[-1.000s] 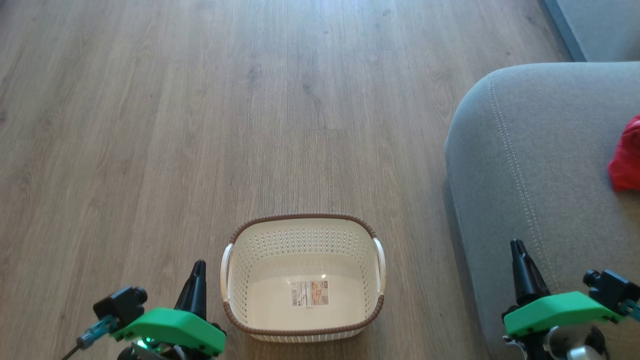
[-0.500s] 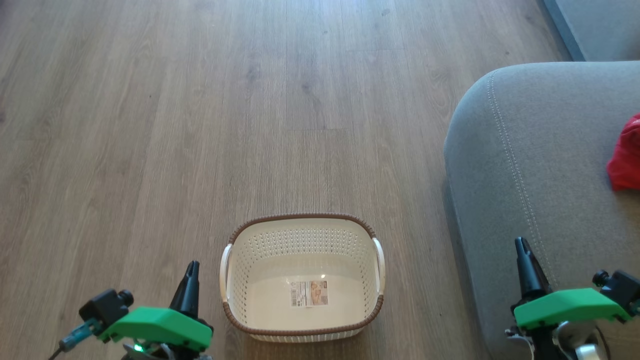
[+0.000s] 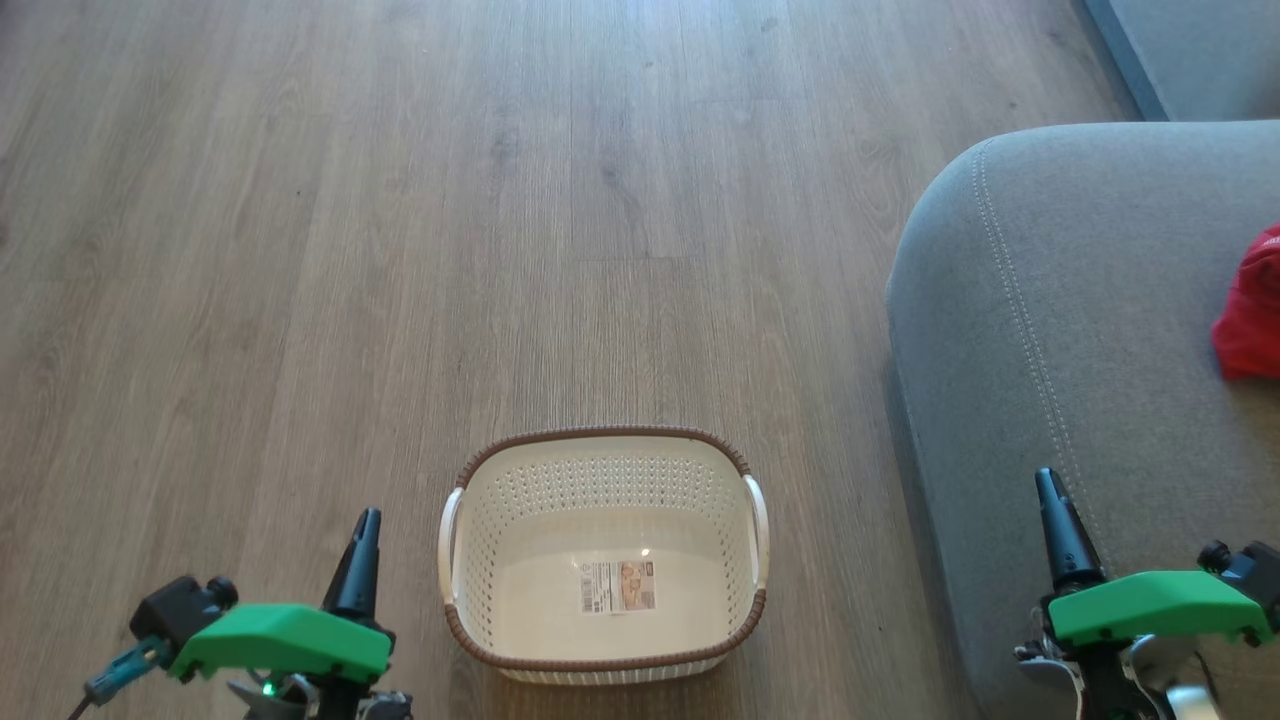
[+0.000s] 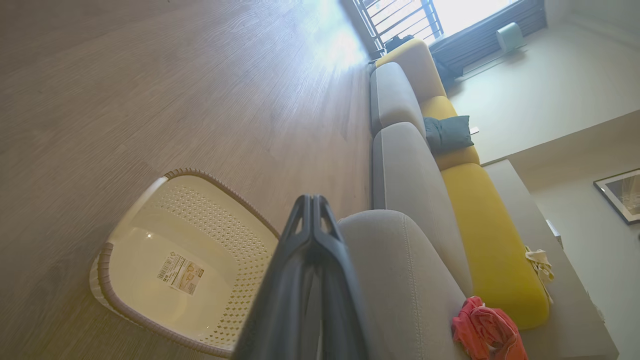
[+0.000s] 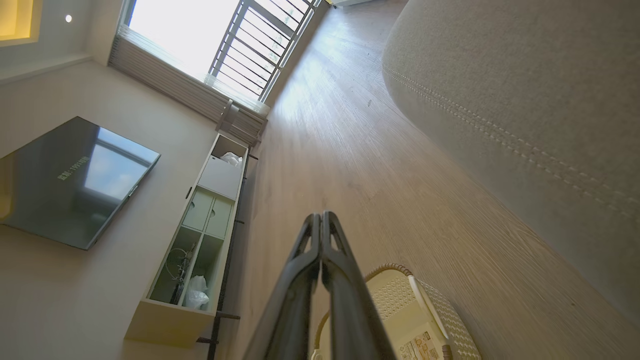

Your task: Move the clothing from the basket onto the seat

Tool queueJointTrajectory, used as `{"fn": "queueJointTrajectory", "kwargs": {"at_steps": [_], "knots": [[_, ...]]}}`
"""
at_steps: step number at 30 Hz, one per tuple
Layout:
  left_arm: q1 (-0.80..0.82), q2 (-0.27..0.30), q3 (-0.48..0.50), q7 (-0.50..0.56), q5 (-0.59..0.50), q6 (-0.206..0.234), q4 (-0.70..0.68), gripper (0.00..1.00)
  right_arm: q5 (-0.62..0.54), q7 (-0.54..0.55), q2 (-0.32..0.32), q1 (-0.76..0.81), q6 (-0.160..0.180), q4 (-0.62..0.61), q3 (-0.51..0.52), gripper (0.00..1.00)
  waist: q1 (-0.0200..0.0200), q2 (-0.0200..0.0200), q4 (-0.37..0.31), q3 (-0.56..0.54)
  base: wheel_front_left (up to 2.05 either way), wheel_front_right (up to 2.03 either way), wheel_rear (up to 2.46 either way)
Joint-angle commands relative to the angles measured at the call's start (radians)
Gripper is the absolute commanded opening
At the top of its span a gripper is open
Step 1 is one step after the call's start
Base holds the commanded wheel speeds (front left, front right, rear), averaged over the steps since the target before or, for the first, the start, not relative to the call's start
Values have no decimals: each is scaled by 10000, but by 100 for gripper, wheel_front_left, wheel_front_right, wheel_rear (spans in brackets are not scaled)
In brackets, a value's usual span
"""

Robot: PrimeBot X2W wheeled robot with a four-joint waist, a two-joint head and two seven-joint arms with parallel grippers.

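Basket: cream-white, dotted with holes, brown woven-look rim.
Seat: grey fabric, pale stitched seam.
Clothing: bright red.
Floor: grey-brown wood grain.
My left claw, my right claw: black, green mounts.

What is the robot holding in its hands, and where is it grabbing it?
Nothing. The left gripper and right gripper are both shut with nothing between them; the red clothing lies on the seat.

Sunlit wood-plank floor, barred window
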State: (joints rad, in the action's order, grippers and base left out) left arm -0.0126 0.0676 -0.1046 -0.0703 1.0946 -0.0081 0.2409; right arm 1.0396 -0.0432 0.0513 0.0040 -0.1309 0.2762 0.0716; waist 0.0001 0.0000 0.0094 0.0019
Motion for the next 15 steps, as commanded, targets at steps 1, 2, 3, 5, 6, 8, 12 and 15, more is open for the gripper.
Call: {"fn": "queueJointTrajectory", "kwargs": {"at_steps": [1,2,3,5,6,8,12,15], "knots": [[590,123,302,52,232,-132,-268,0,260,67,42,-591,0,-325,-55,0,-1,0,-2,0,0,0,0],[602,124,331,81,339,-154,-262,0,371,96,42,-601,0,-325,-47,0,-1,0,-4,0,0,0,0],[614,124,360,110,447,-176,-256,0,482,126,41,-612,0,-324,-38,0,-1,0,-5,1,0,0,0],[637,125,419,168,661,-221,-245,0,705,185,41,-633,0,-324,-21,0,-1,0,-9,1,0,0,0],[649,126,448,197,769,-243,-239,0,816,214,41,-644,0,-324,-12,0,-1,0,-11,1,0,0,0],[672,127,507,255,983,-287,-227,0,1039,274,40,-665,0,-324,5,0,-1,0,-15,2,0,0,0],[719,127,624,371,1408,-376,-204,0,1480,391,40,-707,1,-323,39,0,-1,0,-22,3,0,0,0],[755,128,714,460,1728,-442,-186,0,1814,480,39,-739,1,-323,66,0,-1,0,-28,4,0,0,0]]}}
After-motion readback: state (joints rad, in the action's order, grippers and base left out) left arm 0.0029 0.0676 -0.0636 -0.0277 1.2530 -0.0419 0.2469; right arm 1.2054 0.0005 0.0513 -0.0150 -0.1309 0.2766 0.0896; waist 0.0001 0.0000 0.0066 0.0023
